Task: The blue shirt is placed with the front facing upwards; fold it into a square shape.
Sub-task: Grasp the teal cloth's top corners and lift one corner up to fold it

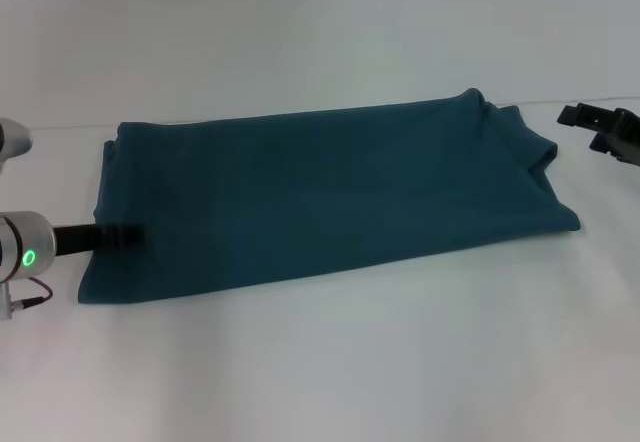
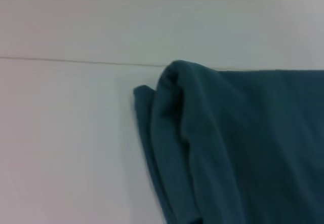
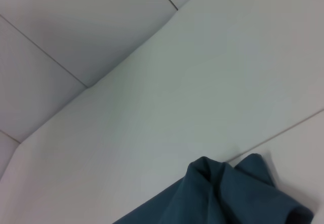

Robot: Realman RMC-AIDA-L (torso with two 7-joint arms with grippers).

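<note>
One broad white table (image 1: 320, 362) fills the head view, and on it the blue shirt (image 1: 320, 202) lies folded into a long band running from the robot's left to its right, plain teal side up, no print showing. Its left end is fairly square-cornered; its right end is bunched, with a rumpled fold standing up at the far corner and a doubled edge along the side, which the right wrist view shows as layered cloth next to a thin seam line in the tabletop. At the left edge the left gripper (image 1: 128, 235) reaches over the shirt's near left corner, low against the cloth; whether its fingers are parted or pinching the fabric I cannot tell. At the right edge the right gripper (image 1: 600, 122) hangs just beside the shirt's bunched end, apart from it, its fingers spread and holding nothing.
</note>
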